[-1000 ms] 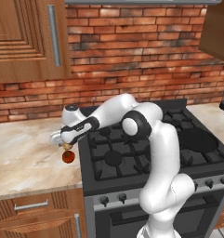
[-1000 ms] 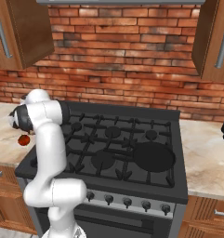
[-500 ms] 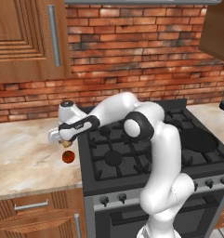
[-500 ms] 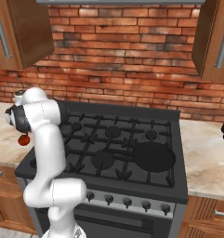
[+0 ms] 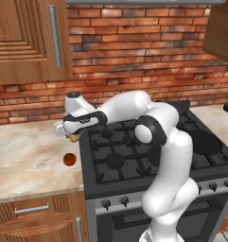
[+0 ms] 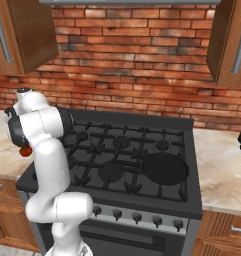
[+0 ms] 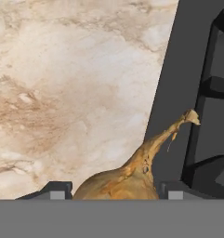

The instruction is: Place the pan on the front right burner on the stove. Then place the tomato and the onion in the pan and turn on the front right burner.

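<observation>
My gripper (image 5: 68,132) hangs over the counter just left of the stove (image 5: 116,142), shut on the tan-yellow onion (image 5: 74,137). In the hand view the onion (image 7: 122,181) fills the gap between the two fingertips (image 7: 53,190), and its thin stalk points toward the stove's edge. The red tomato (image 5: 69,159) lies on the marble counter in front of the gripper, apart from it; it also peeks out beside the arm as the tomato (image 6: 25,150). The black pan (image 6: 164,168) rests on the front right burner, seen as the pan (image 5: 206,142) past my arm.
The marble counter (image 5: 25,160) spreads left of the stove, below a wooden cabinet (image 5: 30,42). Black knobs (image 6: 137,217) line the steel front. A brick wall (image 6: 132,65) closes the back. More counter (image 6: 219,165) lies right of the stove.
The hand has risen a little from the counter with the onion held in it. The tomato has stayed where it lay.
</observation>
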{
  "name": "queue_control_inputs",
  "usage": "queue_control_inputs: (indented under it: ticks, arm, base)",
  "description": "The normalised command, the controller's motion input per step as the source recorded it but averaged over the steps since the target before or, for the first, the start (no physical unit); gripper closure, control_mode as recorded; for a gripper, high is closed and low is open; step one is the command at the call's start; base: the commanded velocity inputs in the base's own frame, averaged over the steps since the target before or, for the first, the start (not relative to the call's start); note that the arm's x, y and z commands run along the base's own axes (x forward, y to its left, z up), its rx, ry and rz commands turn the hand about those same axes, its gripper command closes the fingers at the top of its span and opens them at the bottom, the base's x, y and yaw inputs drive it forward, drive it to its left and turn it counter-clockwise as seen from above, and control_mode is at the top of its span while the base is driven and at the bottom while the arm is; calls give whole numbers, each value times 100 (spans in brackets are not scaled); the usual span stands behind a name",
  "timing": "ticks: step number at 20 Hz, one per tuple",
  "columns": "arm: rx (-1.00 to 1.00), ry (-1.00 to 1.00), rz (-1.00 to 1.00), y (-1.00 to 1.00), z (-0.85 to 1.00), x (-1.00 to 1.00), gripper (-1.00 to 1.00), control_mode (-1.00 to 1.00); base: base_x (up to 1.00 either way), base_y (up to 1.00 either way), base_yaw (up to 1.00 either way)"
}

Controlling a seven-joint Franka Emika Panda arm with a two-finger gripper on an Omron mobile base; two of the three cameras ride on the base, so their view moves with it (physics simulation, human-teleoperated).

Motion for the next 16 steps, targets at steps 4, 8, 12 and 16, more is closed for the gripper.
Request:
queue_control_inputs:
  ticks: [4, 8, 12, 16]
  arm:
    - [0, 0, -3, -45, 38, -16, 100, -100]
    - [0, 0, -3, -62, 33, -18, 100, -100]
    - [0, 0, -3, -63, 19, -12, 100, -100]
    - [0, 0, -3, -69, 12, -3, 100, -100]
  base:
    - [0, 0, 0]
    - [0, 0, 0]
    - [0, 0, 0]
    - [0, 0, 0]
